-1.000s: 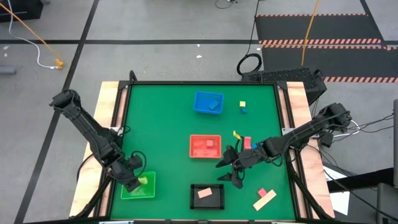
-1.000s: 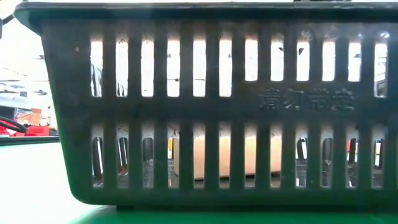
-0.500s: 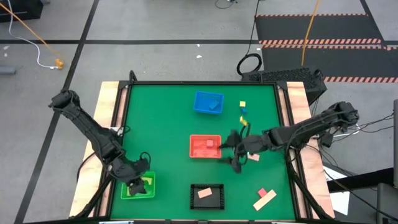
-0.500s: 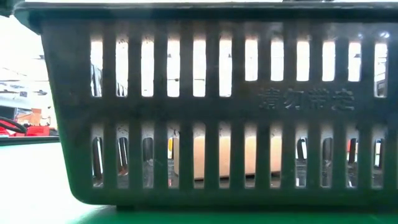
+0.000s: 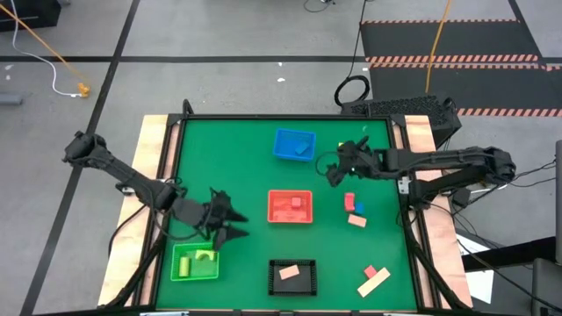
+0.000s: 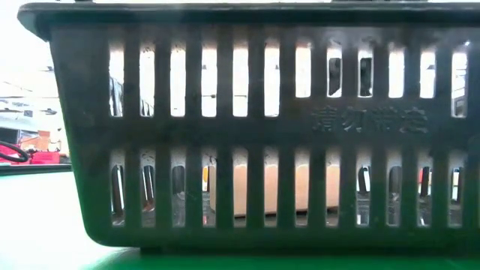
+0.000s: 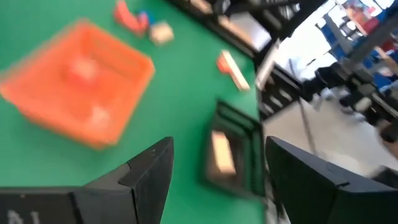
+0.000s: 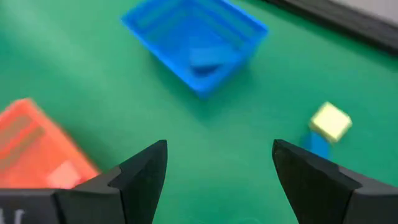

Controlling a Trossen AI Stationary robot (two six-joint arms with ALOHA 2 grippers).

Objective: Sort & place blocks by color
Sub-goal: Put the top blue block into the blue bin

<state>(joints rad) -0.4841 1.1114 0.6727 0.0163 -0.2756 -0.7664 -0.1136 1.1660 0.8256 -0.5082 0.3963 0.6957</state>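
Your left end effector (image 5: pixel 230 221) hangs over the green tabletop (image 5: pixel 237 167), just above the green bin (image 5: pixel 195 262) and left of the red bin (image 5: pixel 290 206). Its fingers (image 7: pixel 144 177) are spread apart and nothing sits between them. Your right end effector (image 5: pixel 335 169) is out over the far right part of the tabletop, between the blue bin (image 5: pixel 293 145) and the yellow cube (image 8: pixel 330 122). Its fingers (image 8: pixel 140 174) are also released wide, with bare green between them.

Here is where your blocks lie. The green bin holds a yellow arch (image 5: pixel 205 255) and a second yellow-green piece (image 5: pixel 184 264). The blue bin holds a blue block (image 8: pixel 208 56). The red bin holds one pink block. The black bin (image 5: pixel 292 276) at the near edge holds one tan block (image 5: pixel 289 273).

Loose on the tabletop, right of the red bin, you have a tight cluster: a pink block (image 5: pixel 349 201), a small blue block (image 5: pixel 359 209) beside it, and a tan block (image 5: pixel 356 220) touching them on the near side. In the near right corner lie a tan bar (image 5: pixel 373 283) and a pink block (image 5: pixel 371 270) beside it. The yellow cube sits right beside a small blue cube (image 8: pixel 318 145) near the right end effector.

Your low view is filled by the black bin's slatted wall (image 6: pixel 255 127), with the tan block showing through the lower slots.
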